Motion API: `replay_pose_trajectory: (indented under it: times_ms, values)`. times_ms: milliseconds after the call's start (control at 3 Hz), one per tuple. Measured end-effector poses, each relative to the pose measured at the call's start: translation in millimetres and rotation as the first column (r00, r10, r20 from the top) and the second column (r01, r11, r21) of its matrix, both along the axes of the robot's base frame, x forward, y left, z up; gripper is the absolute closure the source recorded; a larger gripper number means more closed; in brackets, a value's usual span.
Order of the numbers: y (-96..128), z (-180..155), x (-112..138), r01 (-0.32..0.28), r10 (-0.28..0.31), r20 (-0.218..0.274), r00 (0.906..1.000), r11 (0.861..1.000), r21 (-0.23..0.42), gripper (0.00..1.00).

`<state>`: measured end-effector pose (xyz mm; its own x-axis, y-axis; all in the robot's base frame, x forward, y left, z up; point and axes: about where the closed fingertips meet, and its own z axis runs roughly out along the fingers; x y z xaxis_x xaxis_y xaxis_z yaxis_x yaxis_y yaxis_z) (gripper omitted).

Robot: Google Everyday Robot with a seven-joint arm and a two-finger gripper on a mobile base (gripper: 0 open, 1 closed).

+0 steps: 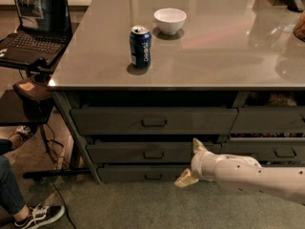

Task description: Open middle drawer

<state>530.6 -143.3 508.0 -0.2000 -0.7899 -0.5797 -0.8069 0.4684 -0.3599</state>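
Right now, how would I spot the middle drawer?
Under the grey table, three wide drawers stack at left. The middle drawer has the open gripper at its right end. Its front is shorter than the top drawer and taller than the bottom drawer.
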Motion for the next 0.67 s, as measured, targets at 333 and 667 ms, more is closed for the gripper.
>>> replay_pose_trajectory:
  times_ms: [333,667]
  values:
    - [0,0,0,0.000,0.000,-0.001,1.0000,1.000,0.000,0.00]
    - [-12,-31,10,0.034,-0.033,-0.028,0.9991,0.999,0.025,0.00]
